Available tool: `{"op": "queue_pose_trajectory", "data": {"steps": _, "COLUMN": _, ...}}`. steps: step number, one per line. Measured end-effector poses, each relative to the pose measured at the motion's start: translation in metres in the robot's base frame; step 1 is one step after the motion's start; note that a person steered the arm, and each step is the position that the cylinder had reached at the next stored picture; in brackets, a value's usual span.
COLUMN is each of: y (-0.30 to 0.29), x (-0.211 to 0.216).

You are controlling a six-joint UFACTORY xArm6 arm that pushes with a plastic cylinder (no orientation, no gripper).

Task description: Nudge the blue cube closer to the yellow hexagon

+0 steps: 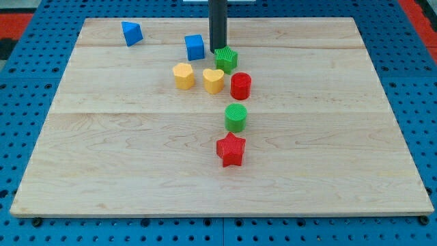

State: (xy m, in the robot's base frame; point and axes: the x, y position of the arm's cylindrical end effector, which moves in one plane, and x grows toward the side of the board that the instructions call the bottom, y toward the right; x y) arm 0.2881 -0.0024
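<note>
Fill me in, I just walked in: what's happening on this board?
A robot arm's dark rod is pushing blocks on a wooden board. My tip sits between the blue cube and a green block, near the view's top. The yellow hexagon lies just below the cube, apart from it, beside a yellow heart.

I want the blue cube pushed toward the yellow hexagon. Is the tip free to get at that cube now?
Probably yes: my tip sits just right of the blue cube, nothing between them; the green block only crowds its other side.
</note>
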Motion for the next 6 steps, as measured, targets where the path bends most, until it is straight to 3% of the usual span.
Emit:
{"op": "queue_pose_trajectory", "data": {"steps": 3, "y": 0.040, "x": -0.051}}
{"op": "queue_pose_trajectory", "data": {"steps": 4, "y": 0.012, "x": -0.064}}
{"op": "queue_pose_trajectory", "data": {"steps": 6, "y": -0.029, "x": -0.021}}
